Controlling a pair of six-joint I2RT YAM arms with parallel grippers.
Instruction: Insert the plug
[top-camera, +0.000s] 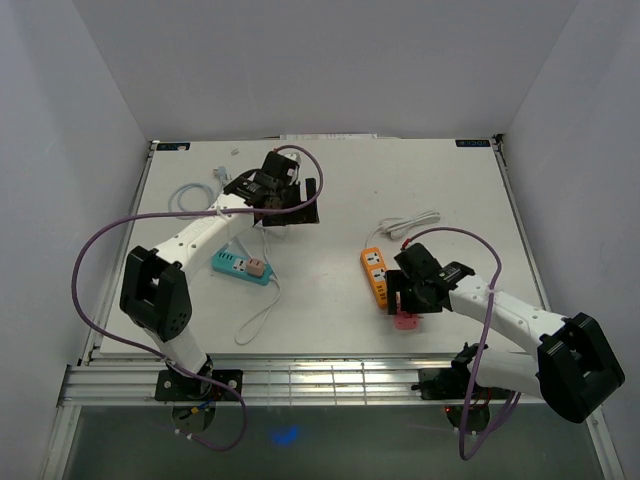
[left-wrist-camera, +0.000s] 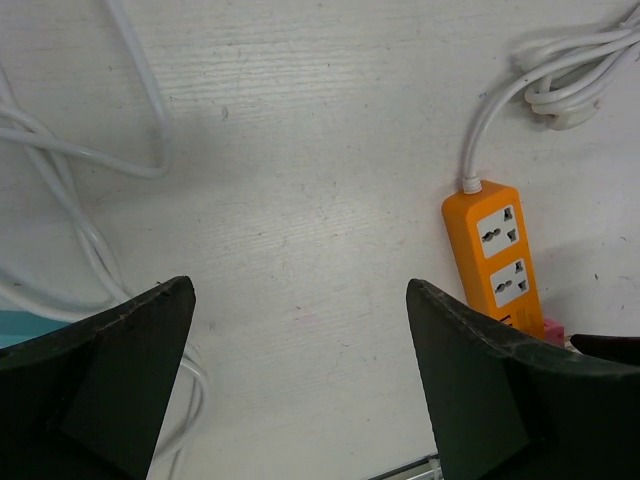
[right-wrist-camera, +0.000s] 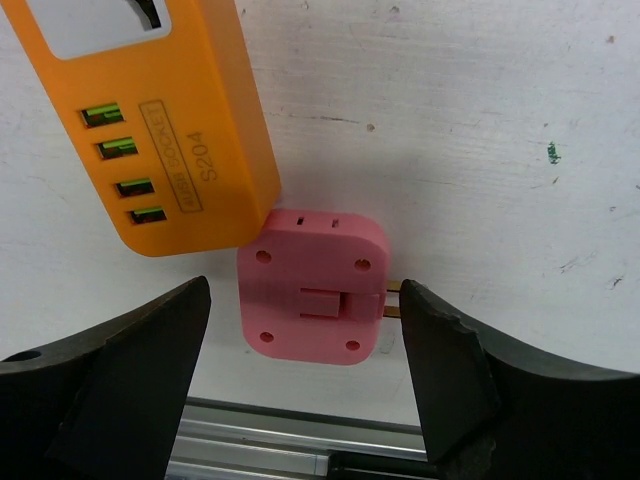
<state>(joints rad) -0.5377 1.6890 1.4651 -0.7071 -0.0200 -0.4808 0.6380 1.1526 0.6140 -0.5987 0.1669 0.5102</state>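
A pink plug (right-wrist-camera: 312, 300) lies flat on the table, touching the near end of the orange power strip (right-wrist-camera: 150, 130). Its brass prongs stick out to the right in the right wrist view. My right gripper (right-wrist-camera: 305, 300) is open just above it, one finger on each side, with gaps to the plug. From above, the plug (top-camera: 405, 320) shows under the right gripper (top-camera: 408, 303), by the strip (top-camera: 377, 273). My left gripper (top-camera: 290, 205) hovers open and empty over the back of the table. In its own view, the left gripper (left-wrist-camera: 300, 300) frames bare table, with the orange strip (left-wrist-camera: 495, 255) to the right.
A teal power strip (top-camera: 238, 264) with a brownish plug (top-camera: 256, 267) in it lies at centre left, its white cord looping toward the front. The orange strip's white cable (top-camera: 410, 225) is bundled behind it. An aluminium rail (top-camera: 300, 380) runs along the table's near edge.
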